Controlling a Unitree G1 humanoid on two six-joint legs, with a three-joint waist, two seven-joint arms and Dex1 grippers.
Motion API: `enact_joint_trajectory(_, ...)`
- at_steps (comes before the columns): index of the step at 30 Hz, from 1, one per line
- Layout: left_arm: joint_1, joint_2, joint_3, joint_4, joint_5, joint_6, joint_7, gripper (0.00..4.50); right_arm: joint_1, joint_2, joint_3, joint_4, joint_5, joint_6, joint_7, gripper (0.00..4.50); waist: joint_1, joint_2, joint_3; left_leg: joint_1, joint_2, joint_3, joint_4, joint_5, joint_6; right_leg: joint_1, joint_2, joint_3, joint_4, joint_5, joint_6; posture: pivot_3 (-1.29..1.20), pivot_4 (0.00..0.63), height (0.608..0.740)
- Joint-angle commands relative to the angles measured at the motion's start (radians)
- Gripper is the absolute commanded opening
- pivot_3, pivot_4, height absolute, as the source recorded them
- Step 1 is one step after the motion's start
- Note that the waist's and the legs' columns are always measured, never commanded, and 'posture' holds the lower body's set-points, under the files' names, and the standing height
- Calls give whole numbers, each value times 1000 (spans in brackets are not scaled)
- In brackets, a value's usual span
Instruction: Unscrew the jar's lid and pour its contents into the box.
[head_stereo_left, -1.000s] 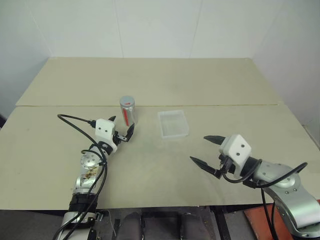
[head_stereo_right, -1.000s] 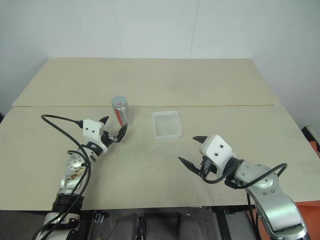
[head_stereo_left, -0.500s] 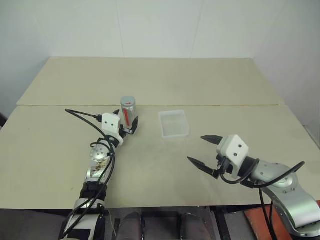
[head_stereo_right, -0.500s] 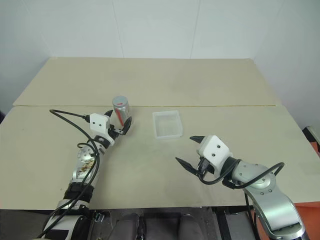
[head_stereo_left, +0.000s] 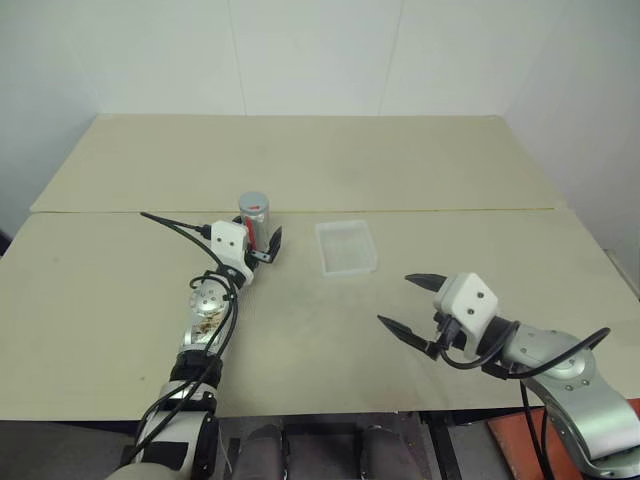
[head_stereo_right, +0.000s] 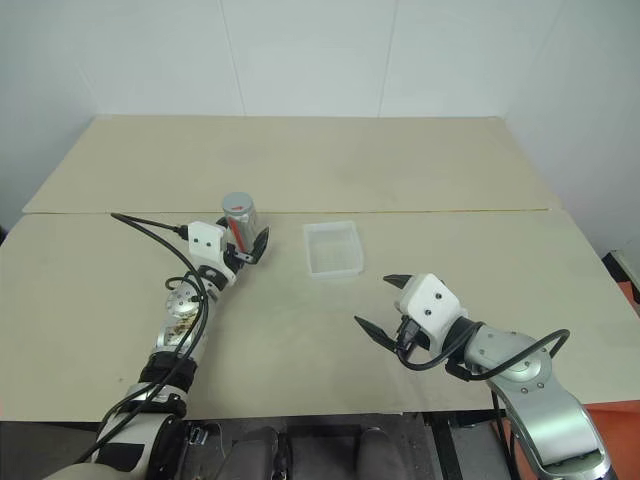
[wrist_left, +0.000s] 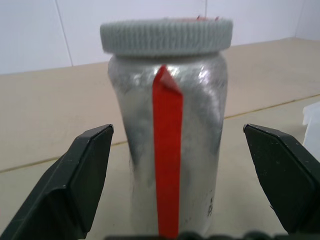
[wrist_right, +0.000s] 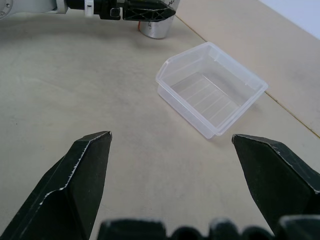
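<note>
White walls are closing off the far side of a broad beige tabletop (head_stereo_left: 420, 160), which is made of two boards meeting at a seam, and the small silvery cylindrical jar with the red stripe (head_stereo_left: 254, 221) is standing upright just on the near side of that seam, toward the table's left half.

Taking the jar as the landmark: the shallow clear plastic square box (head_stereo_left: 346, 247) is sitting near it on its right, apart from it, with bare table between them. The left gripper (head_stereo_left: 262, 247) is reaching in low from the near side of the jar, its two black fingers spread wide and standing one on each side of the jar's lower body. In the left wrist view the jar (wrist_left: 169, 145) is sitting squarely between the fingers (wrist_left: 80, 175) with a gap showing on both sides, so I judge nothing is gripped yet. The jar's long axis is running straight up, across the line of the fingers, so a plain squeeze should catch the body.

The right gripper (head_stereo_left: 412, 303) is hovering well away to the right and nearer the table's front edge than the jar, beyond the box, its jaws wide and empty. The left arm is plainly the nearer one.

The ribbed grey round lid (wrist_left: 166, 35) is sitting on top of the jar, clear above the fingers, with open room overhead for the other arm to come in. The contents are hidden inside.
</note>
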Motion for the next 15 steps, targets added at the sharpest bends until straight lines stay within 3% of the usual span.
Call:
enact_joint_trajectory(1, -12, 10, 1, -8, 8, -53, -7, 4101, 11, 2, -28, -27, 1, -11, -6, 4500, 0, 0, 0, 0, 0, 0, 0, 0, 0, 0, 0, 0, 0, 0, 0, 0, 150, 740)
enact_joint_trajectory(8, -54, 2, 7, 50, -2, -71, -1, 1923, 13, -15, -50, 0, -11, -26, 1, 4500, 1, 0, 0, 0, 0, 0, 1, 0, 0, 1, 0, 0, 0, 0, 1, 0, 150, 740)
enact_joint_trajectory(15, -75, 3, -9, 95, 21, -89, 1, 1843, -4, -1, -34, -8, -16, -21, -6, 4500, 1, 0, 0, -1, -1, 0, 0, 0, 0, 0, 0, -1, -1, 1, 1, 0, 150, 740)
